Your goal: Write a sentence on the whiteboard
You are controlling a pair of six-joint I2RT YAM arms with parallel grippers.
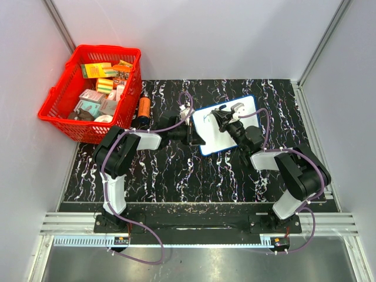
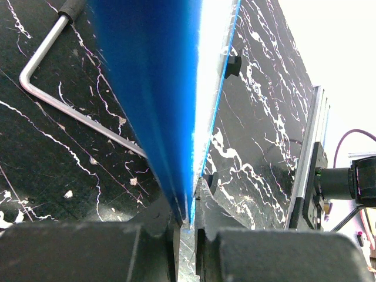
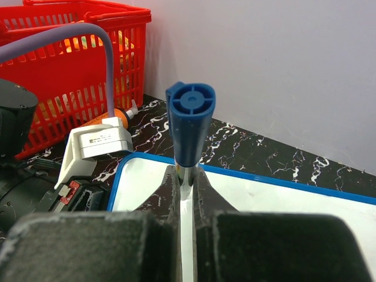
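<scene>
The left fingers [image 2: 201, 205] are pressed onto the blue rim of the board [image 2: 150, 88], pinching its edge between them. In that wrist view the board runs away from the grip almost edge-on, a broad blue band with a thin strip of white beside it. From above, the grip sits at the board's left short end.

The right fingers [image 3: 200, 191] are pinched on a blue marker [image 3: 191, 114]. It stands upright between them with its round end toward the wrist camera (the tip is hidden below, so I cannot tell whether it touches the white surface). These fingers hover over the left part of the board, near its far long edge, the white face spreading out under them with its blue rim curving round the near corner.

The board is on the far right part of the black, white-veined desk [image 1: 176, 170], set askew to the desk's edges. Whether it lies flat or is tipped up at the held end, I cannot tell. A faint blue stroke shows near its left end, too small to read.

A red basket [image 1: 54, 100] full of small boxes stands at the far left corner, well apart from the board. An orange bottle [image 1: 144, 106] lies just beside the basket's right wall. A bent metal rod [image 2: 76, 116] reaching out from behind the board is its stand leg.
</scene>
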